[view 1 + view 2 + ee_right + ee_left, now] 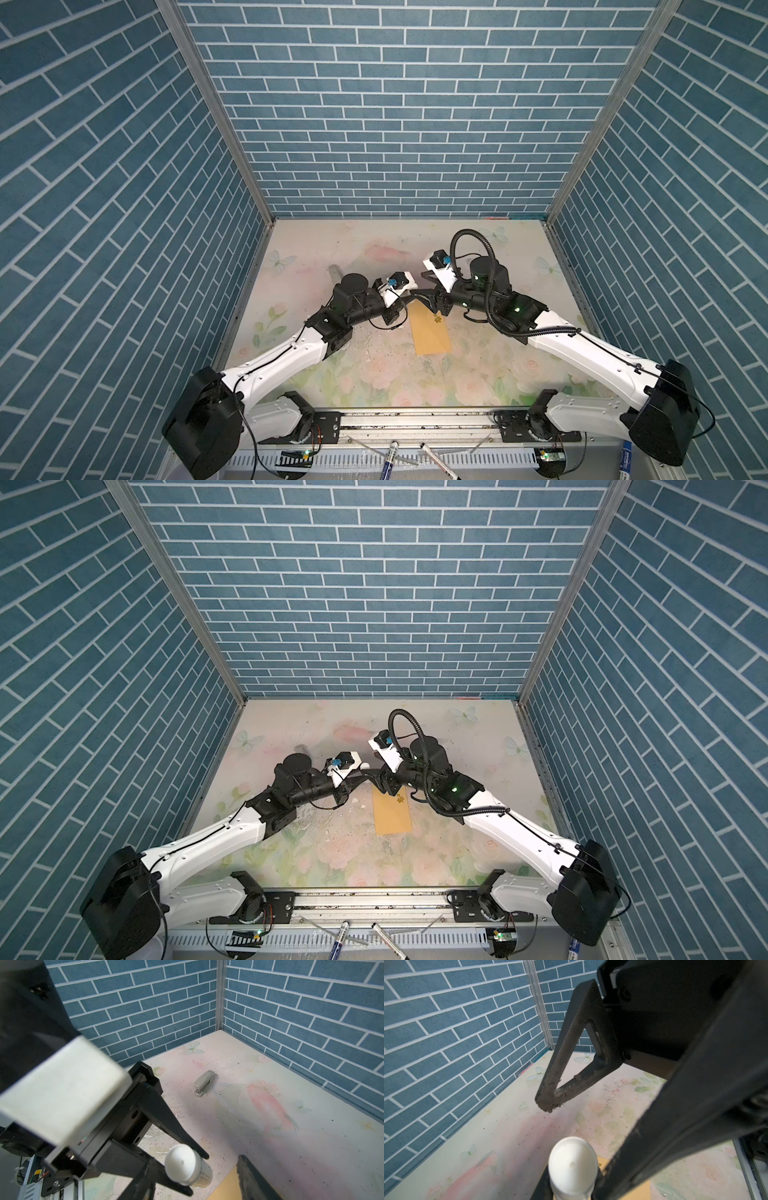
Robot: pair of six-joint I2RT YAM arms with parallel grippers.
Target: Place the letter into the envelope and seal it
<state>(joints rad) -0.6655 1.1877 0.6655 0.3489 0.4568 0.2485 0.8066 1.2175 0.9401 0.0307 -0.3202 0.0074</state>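
Closest to the left wrist lens loomed the right gripper, blurred by nearness, and beyond it the white cap of a tube (pixel 573 1164). The left gripper (pixel 197 1174) was closed on that tube, with its dark fingers (pixel 176 1132) pressed against either side of the body just behind the cap. The right gripper (pixel 422 288) stood open about the cap, one triangular finger (pixel 560 1059) well clear of it and the other running just beside it; whether that one touched could not be told.

In both top views the two grippers met near mid-frame, a little below the middle, over the upper end of the envelope (pixel 430 336). It lay flat on the floral table (pixel 374 374), its long side running up the frame, with a gold sticker (pixel 437 319) near its upper right edge. A grey stapler (pixel 204 1082) sat well apart from it on the table. Two markers (pixel 388 457) lay at the bottom edge.
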